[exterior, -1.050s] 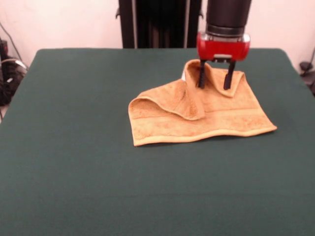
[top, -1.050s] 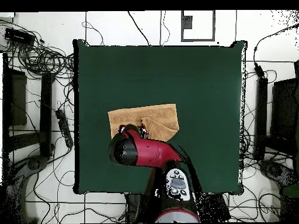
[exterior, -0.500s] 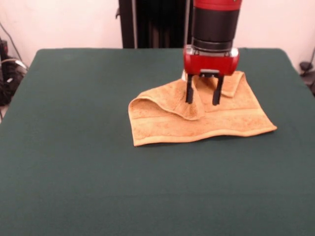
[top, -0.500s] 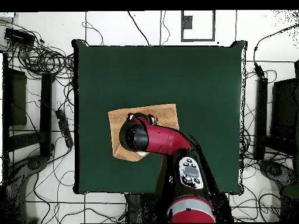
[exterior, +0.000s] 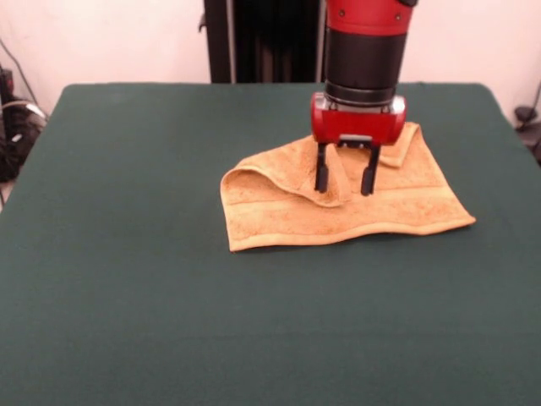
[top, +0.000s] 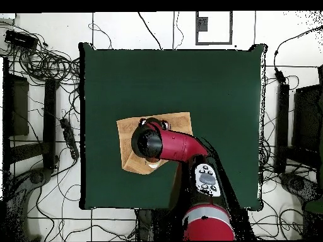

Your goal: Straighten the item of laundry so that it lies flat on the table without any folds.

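One towel [exterior: 338, 199] on table [exterior: 127, 254], folded; pincer [exterior: 344, 182] spread wide, straddling raised fold.

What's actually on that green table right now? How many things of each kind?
Orange-tan towel, partly folded over itself: 1
Robot gripper, jaws open, over the towel's raised fold: 1
Green table underneath: 1
Total: 3

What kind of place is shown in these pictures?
Probably a robotics lab. A red arm works over a green table holding only a towel, and cables lie tangled on the tiled floor around it.
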`<state>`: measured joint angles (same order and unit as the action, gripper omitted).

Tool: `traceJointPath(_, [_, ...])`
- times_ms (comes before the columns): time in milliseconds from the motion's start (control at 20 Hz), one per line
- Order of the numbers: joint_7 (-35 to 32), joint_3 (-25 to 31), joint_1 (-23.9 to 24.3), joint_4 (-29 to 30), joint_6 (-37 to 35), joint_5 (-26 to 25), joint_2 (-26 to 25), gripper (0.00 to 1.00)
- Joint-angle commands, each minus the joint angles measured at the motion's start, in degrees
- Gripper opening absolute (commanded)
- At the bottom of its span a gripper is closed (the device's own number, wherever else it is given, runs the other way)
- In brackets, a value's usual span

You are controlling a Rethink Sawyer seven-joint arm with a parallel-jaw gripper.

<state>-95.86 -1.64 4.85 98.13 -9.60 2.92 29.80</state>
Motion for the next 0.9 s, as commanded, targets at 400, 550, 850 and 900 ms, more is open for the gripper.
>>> traceJointPath(400, [-3.46,4.88,-2.54,-3.16,-4.52,-3.99,-2.12,0.00])
traceJointPath(550, [-3.49,5.33,-2.20,-3.39,-4.48,-4.66,-2.20,0.00])
traceJointPath(850, [-3.85,4.60,-2.80,-3.98,-4.49,-5.28,-2.25,0.00])
traceJointPath(900, [-4.13,4.29,-3.07,-3.75,-4.40,-5.24,-1.92,0.00])
